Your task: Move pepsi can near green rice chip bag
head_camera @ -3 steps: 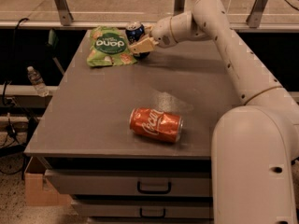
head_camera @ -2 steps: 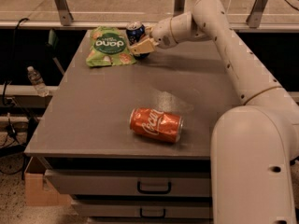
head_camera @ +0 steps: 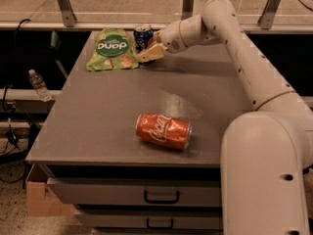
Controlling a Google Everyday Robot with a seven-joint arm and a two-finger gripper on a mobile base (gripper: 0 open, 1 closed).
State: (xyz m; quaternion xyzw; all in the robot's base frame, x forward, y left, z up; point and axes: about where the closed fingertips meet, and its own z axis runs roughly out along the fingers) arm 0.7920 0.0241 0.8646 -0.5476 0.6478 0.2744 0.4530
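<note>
My gripper (head_camera: 148, 54) is at the far end of the table (head_camera: 98, 126). The can (head_camera: 143, 35) stands upright just behind it and to its left, close beside the bag's (head_camera: 111, 49) right edge. I cannot tell whether I'm grasping the can.

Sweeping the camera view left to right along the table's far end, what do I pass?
green rice chip bag → pepsi can → gripper, at the can's front right side.
</note>
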